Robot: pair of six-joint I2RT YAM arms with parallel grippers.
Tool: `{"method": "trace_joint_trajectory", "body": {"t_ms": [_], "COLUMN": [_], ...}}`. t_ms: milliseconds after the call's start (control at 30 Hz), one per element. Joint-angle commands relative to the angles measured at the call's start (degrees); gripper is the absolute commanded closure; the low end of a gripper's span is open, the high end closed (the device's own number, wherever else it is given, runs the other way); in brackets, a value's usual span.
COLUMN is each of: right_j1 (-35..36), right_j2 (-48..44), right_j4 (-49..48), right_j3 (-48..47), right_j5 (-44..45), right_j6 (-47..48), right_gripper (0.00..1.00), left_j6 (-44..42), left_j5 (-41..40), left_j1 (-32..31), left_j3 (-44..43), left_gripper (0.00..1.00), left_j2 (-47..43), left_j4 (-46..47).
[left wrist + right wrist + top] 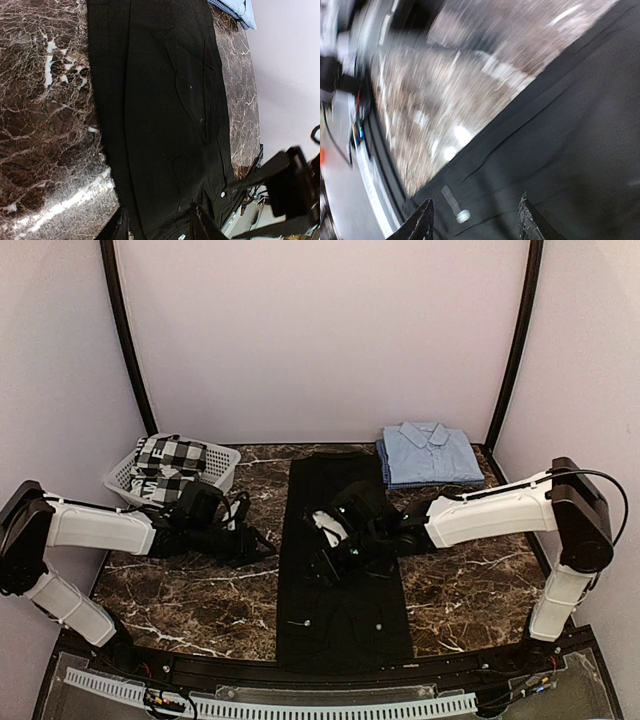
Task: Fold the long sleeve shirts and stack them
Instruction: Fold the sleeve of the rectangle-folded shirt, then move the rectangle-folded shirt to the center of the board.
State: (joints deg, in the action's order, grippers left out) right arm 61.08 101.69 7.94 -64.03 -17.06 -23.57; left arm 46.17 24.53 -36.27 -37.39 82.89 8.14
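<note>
The right gripper (476,221) hangs just above the black shirt (345,610) with its two fingers well apart and nothing between them; a small pale button (463,216) on the cloth shows beside its left finger, though the wrist view is blurred. The right arm (490,515) reaches in low from the right side of the marble table (470,580), forearm nearly level, wrist bent down over the table's middle. The left gripper (159,227) stands partly open, its fingertips spread above the shirt near its long edge, gripping nothing. The left arm (100,528) stretches in from the table's left side, likewise low and nearly flat. The black shirt lies folded into a long narrow strip down the middle of the table, from the far edge to the near edge. The light blue shirt (430,452) sits folded, collar up, at the table's far right corner. A white basket (232,462) holding checkered cloth (165,465) rests at the table's far left corner.
</note>
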Motion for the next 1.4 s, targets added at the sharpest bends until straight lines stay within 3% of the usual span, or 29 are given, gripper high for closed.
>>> {"method": "trace_joint_trajectory", "body": {"t_ms": [0,267,633,1000,1367], "right_j1": [-7.4,-18.3,-25.1,-29.8,-31.5], "right_j2": [-2.3,4.7,18.1,30.1,35.6], "right_j4": [-2.5,-9.1,-15.2,-13.0,-4.3], "right_j3": [-5.0,-11.0,-19.0,-27.6,-38.3], "right_j5": [1.7,-6.2,-13.8,-16.1,-16.1], "right_j6": [-2.1,-6.2,-12.5,-13.6,-10.9], "right_gripper": [0.47,0.58,0.67,0.7,0.68], "left_j6": [-2.0,-3.6,-3.5,-1.8,-0.8], "left_j5": [0.5,1.4,2.8,3.9,3.0], "left_j1": [-0.2,-0.3,-0.2,0.2,1.7], "left_j3": [-2.9,-10.5,-26.8,-40.3,-44.6], "left_gripper": [0.6,0.62,0.69,0.73,0.74], "left_j2": [1.7,7.7,24.0,39.0,45.8], "left_j4": [-1.3,-1.4,2.3,2.6,-2.0]}}
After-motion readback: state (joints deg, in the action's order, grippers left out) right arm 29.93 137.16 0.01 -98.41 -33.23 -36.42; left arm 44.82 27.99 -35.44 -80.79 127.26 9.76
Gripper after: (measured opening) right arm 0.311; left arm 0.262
